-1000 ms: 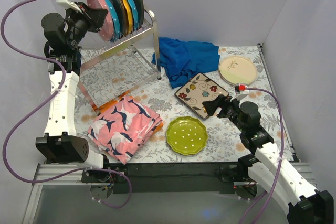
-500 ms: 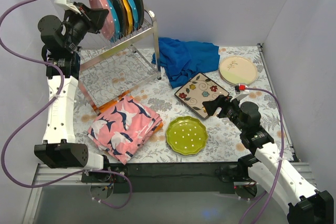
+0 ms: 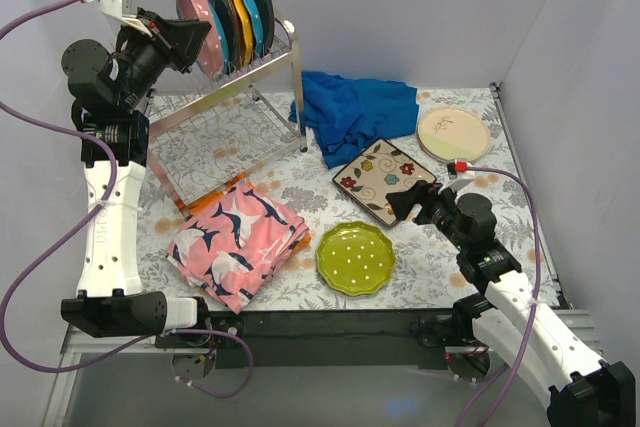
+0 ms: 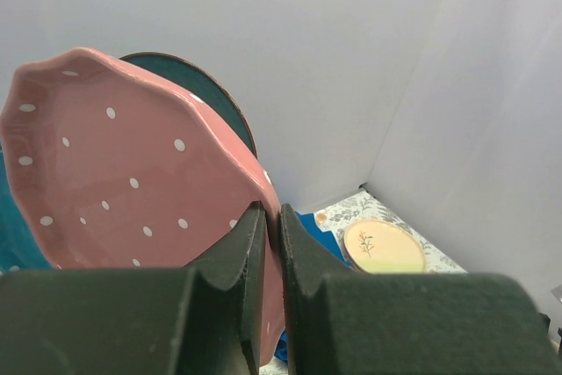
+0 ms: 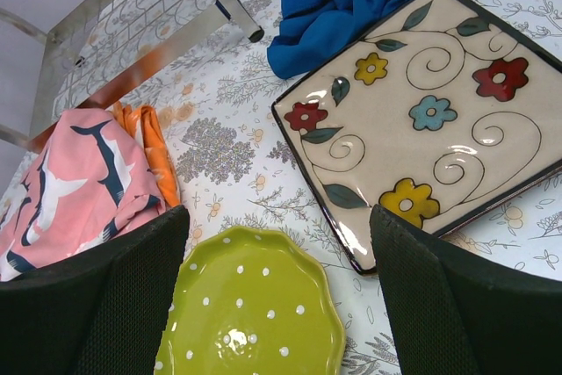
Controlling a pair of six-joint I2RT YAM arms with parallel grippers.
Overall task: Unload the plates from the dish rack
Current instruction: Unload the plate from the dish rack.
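Left wrist view: left claw (image 4: 270,217) pinching the pink dotted plate (image 4: 114,173) by its rim; right claw (image 5: 277,300) spread wide above the surface (image 5: 230,157).

Plates (image 3: 222,9) upright in dish rack (image 3: 215,137); three flat.

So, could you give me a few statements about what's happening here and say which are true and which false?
1. The left fingers are shut on the rim of the pink dotted plate. True.
2. The right fingers hold the green dotted plate. False: they stand open above it and hold nothing.
3. The square floral plate lies flat on the table. True.
4. The blue cloth covers the round cream plate. False: the plate lies uncovered beside it.
5. The dish rack is empty. False: several plates stand in it.
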